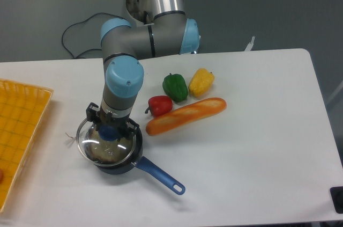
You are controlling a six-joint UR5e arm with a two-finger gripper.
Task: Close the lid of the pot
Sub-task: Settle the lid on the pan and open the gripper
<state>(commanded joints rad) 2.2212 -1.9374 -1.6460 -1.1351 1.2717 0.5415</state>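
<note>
Camera view shows the gripper pinching the lid by its blue knob so it sits over the pot, lower left.

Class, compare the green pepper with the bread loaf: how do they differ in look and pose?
The green pepper is short, lumpy and glossy green; the bread loaf is long, smooth and orange-brown. The pepper sits farther back beside the yellow pepper, while the loaf lies slanted in front. Both rest on the white table.

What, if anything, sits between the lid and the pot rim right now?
Nothing visible does. The gripper holds the lid by its blue knob directly over the pot, offset slightly left. The peppers and baguette lie off to the right.
</note>
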